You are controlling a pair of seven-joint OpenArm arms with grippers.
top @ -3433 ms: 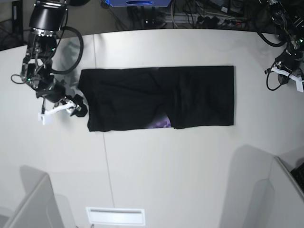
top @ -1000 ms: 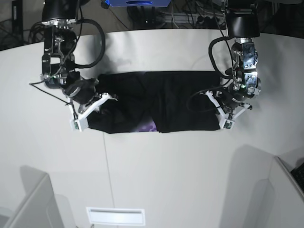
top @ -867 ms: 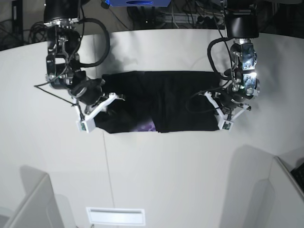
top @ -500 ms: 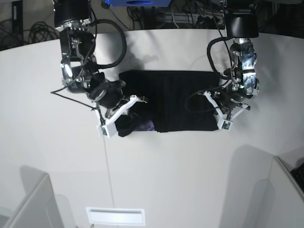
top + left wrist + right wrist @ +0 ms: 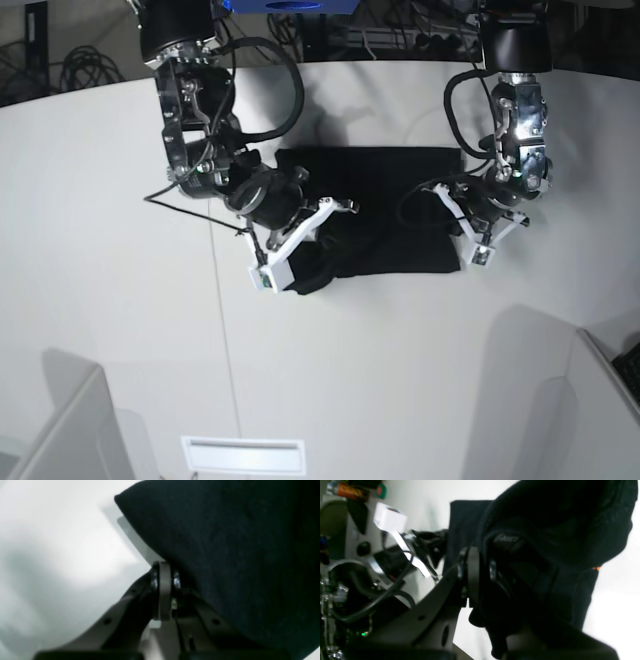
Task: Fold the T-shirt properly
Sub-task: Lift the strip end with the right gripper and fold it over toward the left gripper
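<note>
"What has moved?"
"In the base view, the free end of the T-shirt has been carried inward by the right arm since the earlier frame; the left arm is kept at the opposite edge."
"How much is done?"
"The shirt is already reduced to a compact bundle on the table, so the folding is judged well advanced. The last flap is still to be laid over and smoothed."
"And the left wrist view?"
"The left gripper is angled down at the shirt's border, its fingers brought together, the edge apparently pinched between them."
"The right wrist view?"
"The right gripper is closed on a raised fold, with cloth draped in a loop beside it. A sliver of orange print is left showing beneath."
</note>
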